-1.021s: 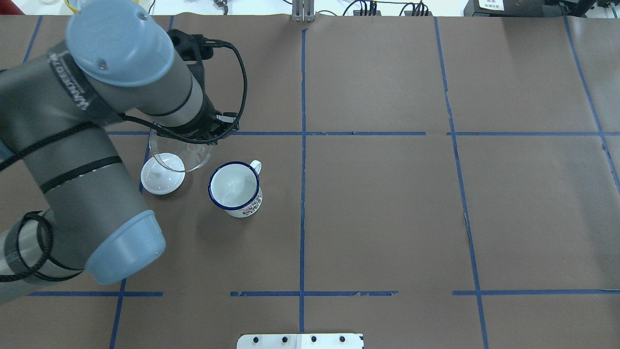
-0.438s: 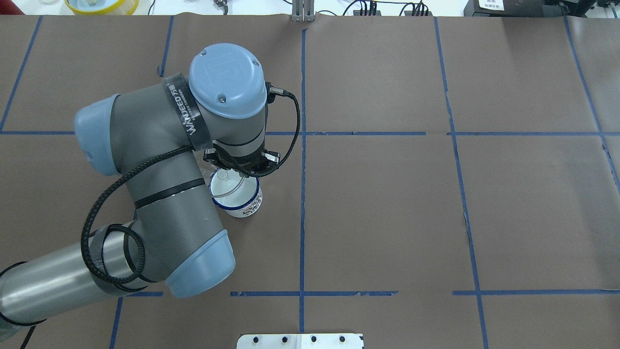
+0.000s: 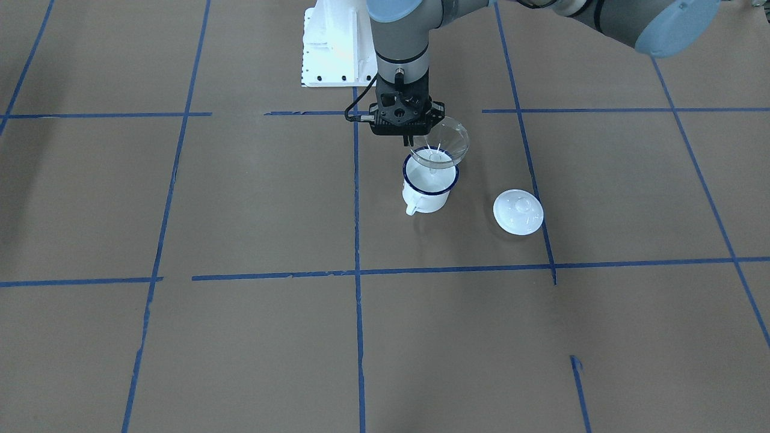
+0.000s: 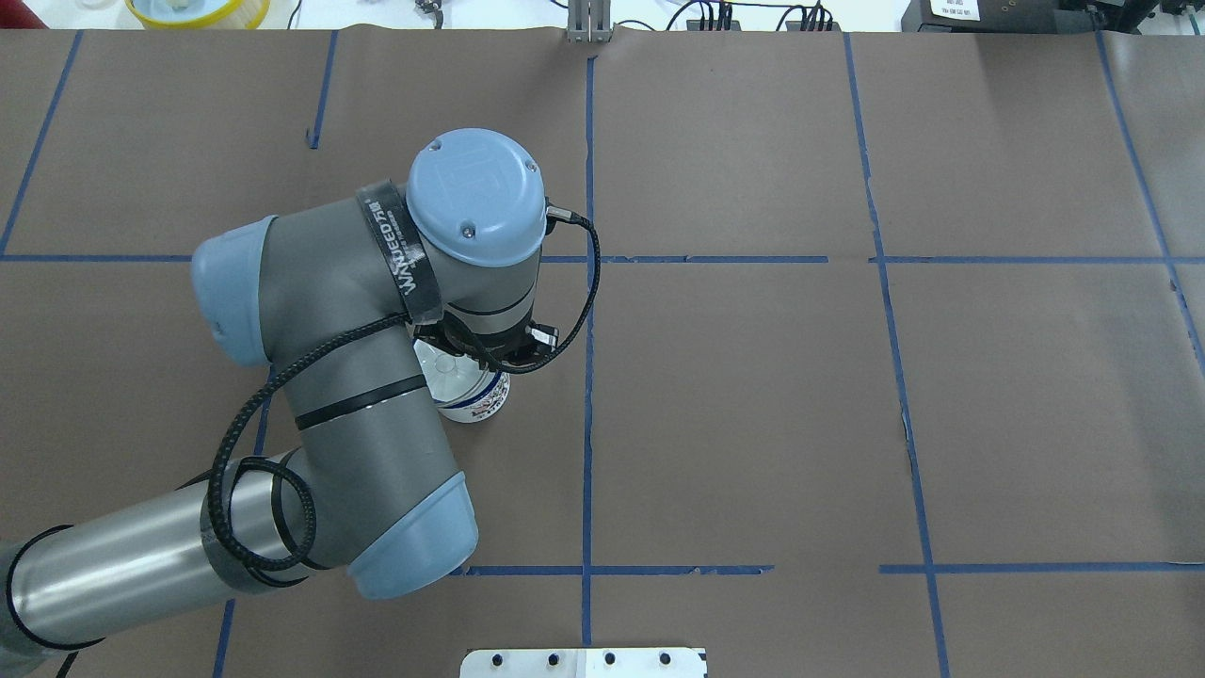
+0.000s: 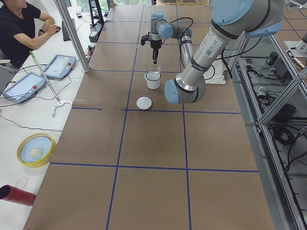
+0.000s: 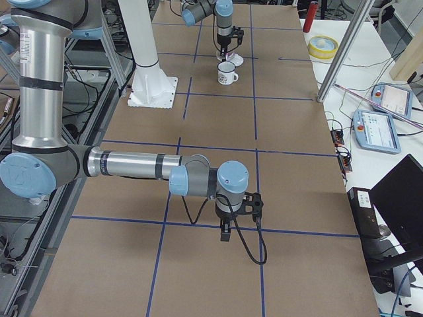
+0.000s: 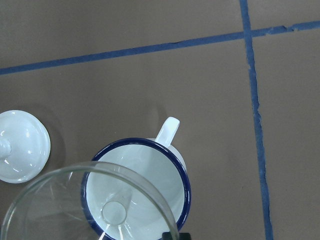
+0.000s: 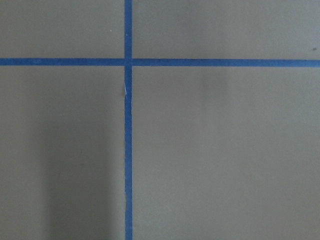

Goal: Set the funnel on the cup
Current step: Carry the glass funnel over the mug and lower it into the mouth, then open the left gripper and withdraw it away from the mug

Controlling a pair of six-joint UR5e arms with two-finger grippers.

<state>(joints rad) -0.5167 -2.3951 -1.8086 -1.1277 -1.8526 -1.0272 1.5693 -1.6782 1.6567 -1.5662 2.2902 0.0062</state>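
The cup point(image 3: 428, 187), a white mug with a dark blue rim and a side handle, stands upright on the brown table. My left gripper point(image 3: 411, 144) is shut on the rim of the clear funnel point(image 3: 442, 143) and holds it just above the cup, offset to one side. In the left wrist view the funnel point(image 7: 60, 200) has its spout over the cup's point(image 7: 150, 167) open mouth. In the overhead view my left arm hides most of the cup point(image 4: 480, 400). My right gripper point(image 6: 225, 234) hangs far away near the table; I cannot tell if it is open or shut.
A round white lid with a knob point(image 3: 518, 211) lies on the table beside the cup and also shows in the left wrist view point(image 7: 20, 146). Blue tape lines cross the brown paper. The white robot base plate point(image 3: 334, 48) is behind the cup.
My left arm has carried the funnel from beside the white lid over to the cup. The arm now covers the lid and most of the cup in the overhead view.
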